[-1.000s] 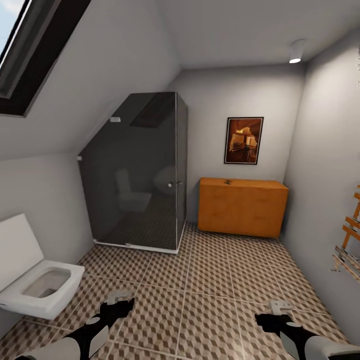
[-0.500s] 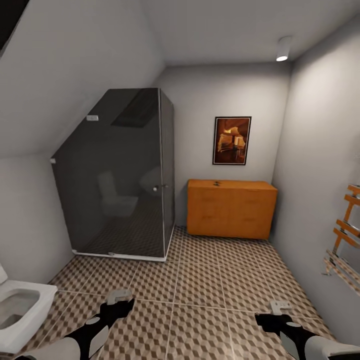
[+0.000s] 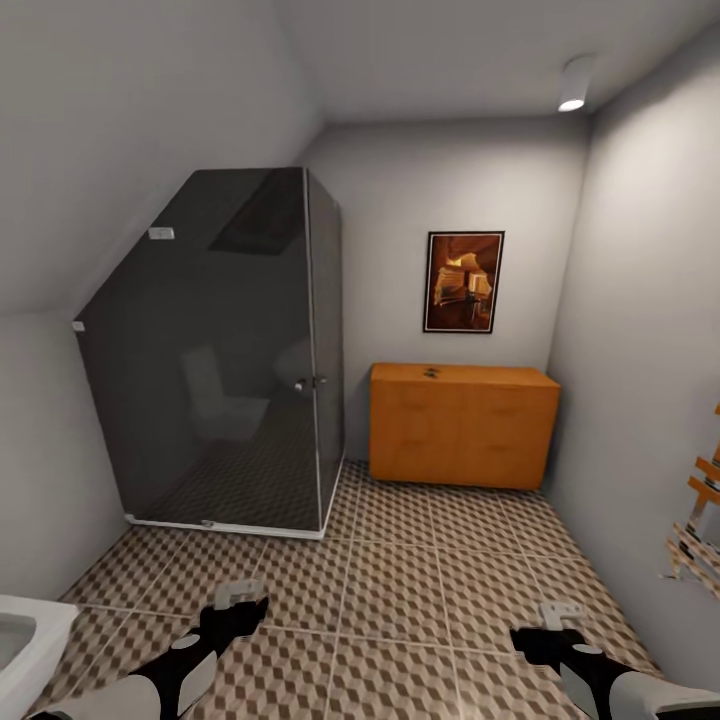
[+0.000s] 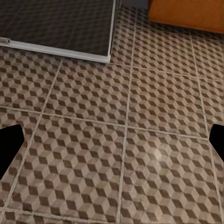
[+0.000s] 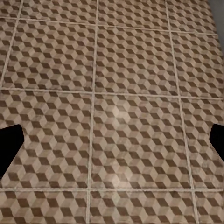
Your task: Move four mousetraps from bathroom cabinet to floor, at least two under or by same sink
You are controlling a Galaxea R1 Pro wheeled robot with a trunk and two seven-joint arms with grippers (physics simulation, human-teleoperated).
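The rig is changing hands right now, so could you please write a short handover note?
Left gripper: open, empty, held low over the tiled floor.
Right gripper: open, empty, held low over the same floor.
The orange cabinet stands against the far wall, right of the dark glass shower. Small dark items lie on its top, too small to identify.
Done: no trap moved.
Left: drive to the cabinet, fetch four mousetraps, place them by the sink.

Open bathroom floor point(image 3: 420, 570) ahead to cabinet point(image 3: 460, 425); shower enclosure point(image 3: 220, 350) blocks left.

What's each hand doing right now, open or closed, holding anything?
Left hand: open, holding nothing, over the bathroom floor.
Right hand: open, holding nothing.
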